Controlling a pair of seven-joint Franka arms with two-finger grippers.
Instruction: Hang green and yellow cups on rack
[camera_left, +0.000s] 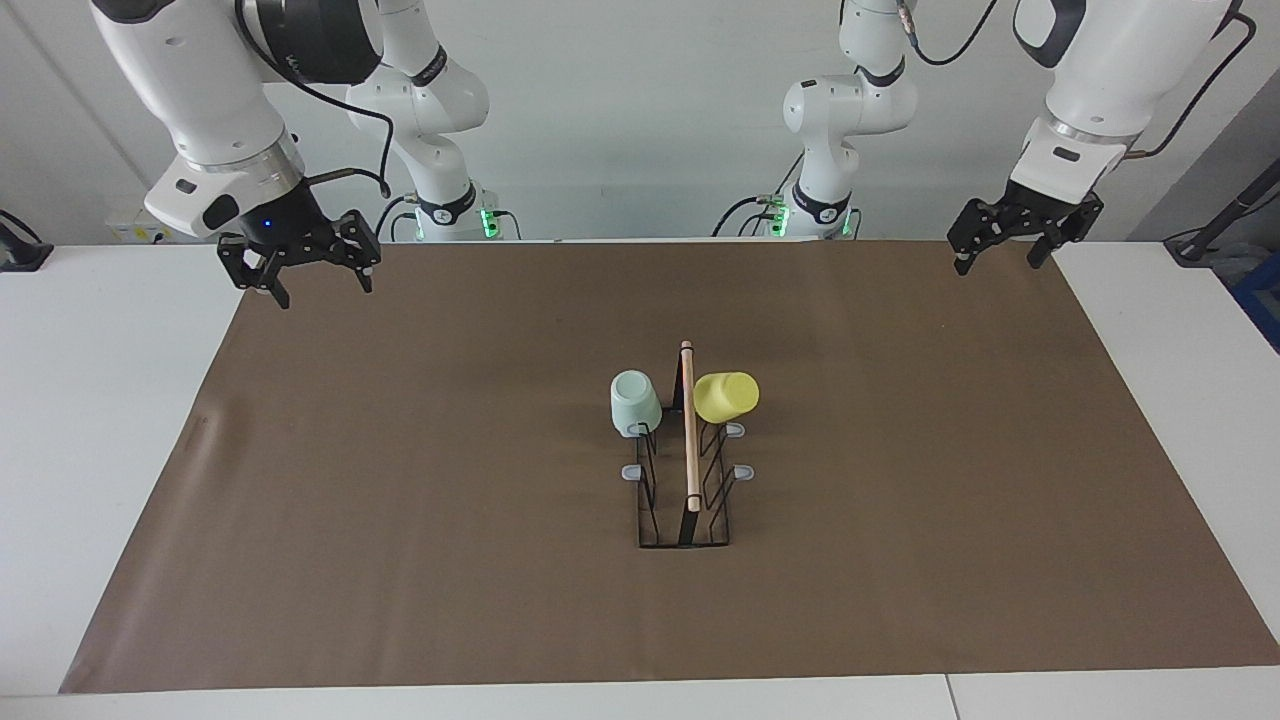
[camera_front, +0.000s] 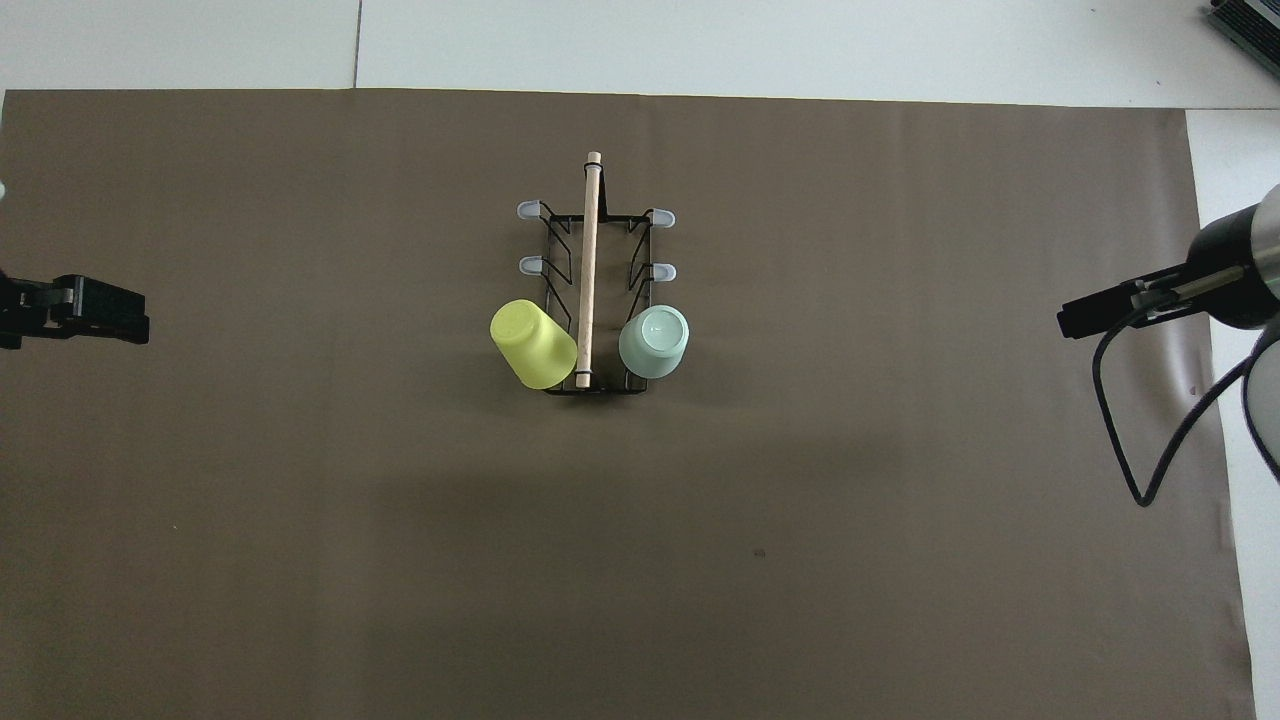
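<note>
The black wire rack (camera_left: 690, 525) (camera_front: 561, 254) with its wooden rod stands mid-mat. The pale green cup (camera_left: 634, 402) (camera_front: 655, 341) sits upside down on a prong at the rack's end nearer the robots, on the right arm's side. On the matching prong on the left arm's side hangs the yellow cup (camera_left: 727, 396) (camera_front: 531, 344), tilted outward. My left gripper (camera_left: 997, 264) (camera_front: 110, 312) is open and empty, up over the mat's corner at the left arm's end. Over the corner at the right arm's end, my right gripper (camera_left: 327, 290) (camera_front: 1078, 320) is open and empty too.
A brown mat (camera_left: 400, 520) covers most of the white table (camera_left: 90, 400). Several grey-tipped prongs of the rack carry nothing. A black cable (camera_front: 1130, 450) loops down from the right arm over the mat's edge.
</note>
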